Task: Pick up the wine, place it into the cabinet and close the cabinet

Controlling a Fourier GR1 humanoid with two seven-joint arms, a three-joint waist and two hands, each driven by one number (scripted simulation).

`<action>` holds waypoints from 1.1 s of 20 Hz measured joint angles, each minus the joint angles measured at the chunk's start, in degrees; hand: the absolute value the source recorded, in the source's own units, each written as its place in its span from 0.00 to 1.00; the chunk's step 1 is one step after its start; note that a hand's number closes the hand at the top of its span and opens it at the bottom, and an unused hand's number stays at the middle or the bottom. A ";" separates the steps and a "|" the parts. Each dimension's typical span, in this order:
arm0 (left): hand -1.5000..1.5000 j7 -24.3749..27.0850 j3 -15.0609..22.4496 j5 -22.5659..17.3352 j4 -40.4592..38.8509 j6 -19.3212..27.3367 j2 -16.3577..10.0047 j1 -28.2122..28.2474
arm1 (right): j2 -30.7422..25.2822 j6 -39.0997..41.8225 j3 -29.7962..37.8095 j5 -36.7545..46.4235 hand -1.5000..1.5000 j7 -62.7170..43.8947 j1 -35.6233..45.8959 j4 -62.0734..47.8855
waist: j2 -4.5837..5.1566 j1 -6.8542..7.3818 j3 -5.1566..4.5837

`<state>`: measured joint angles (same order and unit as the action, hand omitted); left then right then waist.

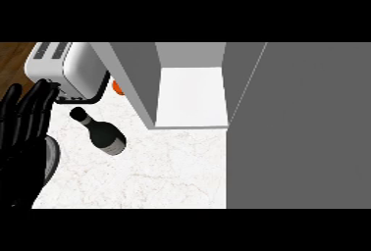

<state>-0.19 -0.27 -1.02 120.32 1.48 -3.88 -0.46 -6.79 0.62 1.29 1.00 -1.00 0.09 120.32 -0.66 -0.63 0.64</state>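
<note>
Wine [100, 133], a dark bottle with a pale band near its wide end, sits on the white marbled bench [159, 171] in the left-centre of the frame. Its capped neck points to the upper left. Nothing touches it.

Just to its right and above stands the cabinet [135, 78], open, with a grey side wall nearest the bottle and a bare white shelf inside. A broad grey panel [304, 127] fills the whole right side of the frame beside that opening.

In the upper left, a white toaster [64, 66] with dark slots stands close above the bottle's neck. A small orange object [116, 87] peeks out between it and the cabinet wall. A strip of wooden floor [13, 54] shows in the far upper-left corner.

At the left edge, the left hand [25, 122] rests with its fingers straight, side by side and pointing up. It holds nothing and stays apart from the bottle.
</note>
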 measured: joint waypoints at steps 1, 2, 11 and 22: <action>0.00 -0.04 -0.36 0.13 0.02 -0.07 -0.24 -0.01 | 0.22 0.18 0.21 -0.16 0.00 1.04 -0.45 -0.36 | 0.13 0.13 -0.13; 0.00 0.67 0.04 1.31 -0.83 0.49 0.20 0.10 | 0.22 0.44 0.20 -0.54 0.00 0.41 -1.19 0.92 | 0.25 0.17 -0.23; 0.00 -5.16 0.68 3.04 -0.72 12.95 3.13 1.27 | 0.42 5.53 -7.44 -4.49 0.00 -4.96 -8.09 10.25 | 0.47 0.36 -0.61; 0.00 -23.12 8.87 12.46 9.19 23.61 3.74 -3.81 | -2.04 3.00 -6.83 -8.05 0.00 -25.31 -0.23 20.78 | 0.52 0.49 -0.63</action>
<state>-23.31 8.60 11.44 129.51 25.09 -0.14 -4.27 -8.83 3.61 -5.53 -7.05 -26.31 -0.14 141.10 -0.14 -0.14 0.00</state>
